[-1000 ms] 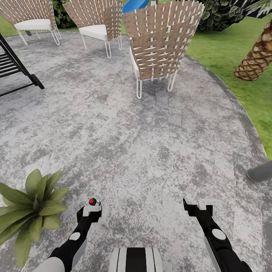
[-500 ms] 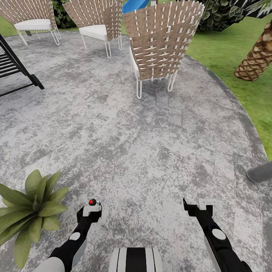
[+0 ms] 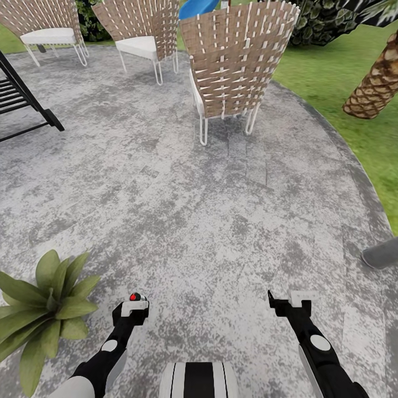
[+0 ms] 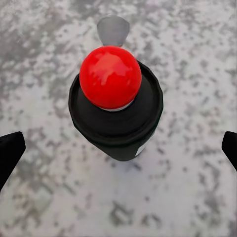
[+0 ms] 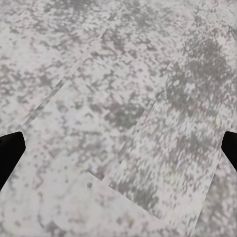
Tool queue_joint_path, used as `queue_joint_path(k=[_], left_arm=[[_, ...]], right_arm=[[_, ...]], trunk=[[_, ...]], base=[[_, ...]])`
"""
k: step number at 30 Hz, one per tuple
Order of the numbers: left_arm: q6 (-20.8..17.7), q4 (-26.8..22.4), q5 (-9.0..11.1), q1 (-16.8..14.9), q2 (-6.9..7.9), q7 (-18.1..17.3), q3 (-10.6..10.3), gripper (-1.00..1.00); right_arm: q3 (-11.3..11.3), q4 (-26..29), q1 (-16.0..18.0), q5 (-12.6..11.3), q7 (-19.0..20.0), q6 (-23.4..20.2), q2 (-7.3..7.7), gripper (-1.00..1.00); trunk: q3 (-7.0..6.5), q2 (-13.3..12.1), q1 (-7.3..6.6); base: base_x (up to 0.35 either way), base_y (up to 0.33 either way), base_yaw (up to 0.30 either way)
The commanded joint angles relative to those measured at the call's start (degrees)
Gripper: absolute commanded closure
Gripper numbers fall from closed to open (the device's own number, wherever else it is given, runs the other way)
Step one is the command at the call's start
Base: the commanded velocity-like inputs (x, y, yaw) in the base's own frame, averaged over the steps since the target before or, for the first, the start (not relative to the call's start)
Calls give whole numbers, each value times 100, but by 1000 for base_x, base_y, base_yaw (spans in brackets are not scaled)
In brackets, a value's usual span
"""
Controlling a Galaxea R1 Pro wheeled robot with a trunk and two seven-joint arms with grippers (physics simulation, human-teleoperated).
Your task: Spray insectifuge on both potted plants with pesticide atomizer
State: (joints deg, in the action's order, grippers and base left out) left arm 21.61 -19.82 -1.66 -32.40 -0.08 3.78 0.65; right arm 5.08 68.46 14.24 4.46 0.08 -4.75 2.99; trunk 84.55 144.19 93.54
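Left tool [image 3: 131, 307] is open above the pesticide atomizer [image 4: 115, 98], not holding it yet; view shifted slightly.

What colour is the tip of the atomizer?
Bright red tip, clearest in the left wrist view.

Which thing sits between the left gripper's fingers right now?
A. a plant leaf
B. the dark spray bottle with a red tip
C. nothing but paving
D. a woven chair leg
B: the left wrist view shows the pesticide atomizer, red tip toward the camera, between the left gripper fingers, over the grey paving.
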Motion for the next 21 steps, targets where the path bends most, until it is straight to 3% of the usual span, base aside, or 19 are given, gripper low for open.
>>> queue_joint_path(k=[1, 21], left_arm=[[19, 5, -18, -3, -1, 17, 6, -100], [19, 5, -18, 0, -1, 17, 6, -100]], right_arm=[[1, 9, 1, 47, 1, -35, 0, -100], [1, 9, 3, 48, 1, -35, 0, -100]], trunk=[[3, 1, -1], [3, 1, -1]], base=[[4, 0, 0], [14, 0, 0]])
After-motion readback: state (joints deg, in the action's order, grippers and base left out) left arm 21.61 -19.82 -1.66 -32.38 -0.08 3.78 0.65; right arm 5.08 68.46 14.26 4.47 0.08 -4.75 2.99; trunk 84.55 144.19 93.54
